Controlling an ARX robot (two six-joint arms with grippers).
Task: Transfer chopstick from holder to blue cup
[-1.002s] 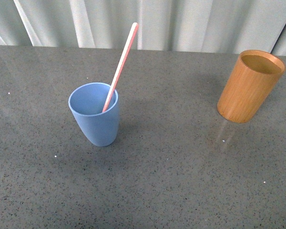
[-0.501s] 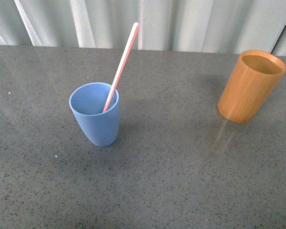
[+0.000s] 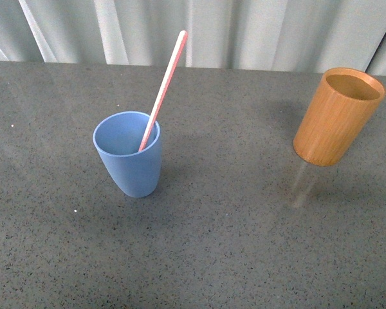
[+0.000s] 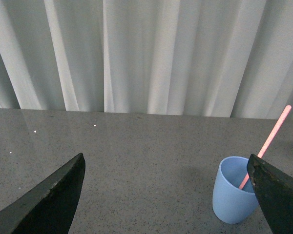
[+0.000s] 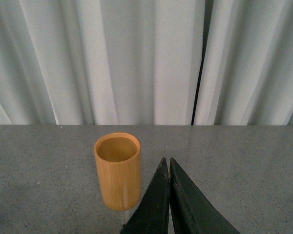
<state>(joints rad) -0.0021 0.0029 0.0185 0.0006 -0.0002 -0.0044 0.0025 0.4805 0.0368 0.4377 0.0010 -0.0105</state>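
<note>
Chopstick (image 3: 163, 90) is leaning inside the blue cup (image 3: 130, 161); holder (image 3: 338, 116) is standing empty. Left claw (image 4: 166, 195) is gaping, right claw (image 5: 169, 195) is pressed together, holding nothing. Transfer looks done.

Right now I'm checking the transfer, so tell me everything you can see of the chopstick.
The chopstick is one long, thin, straight pink stick, paler along one edge. Its lower end sits inside the blue cup, and it leans against the cup's rim, tilting up and away toward the curtain. Well over half its length sticks out above the rim. Nothing else touches it, and no gripper holds it. The left wrist view shows the same lean.
</note>
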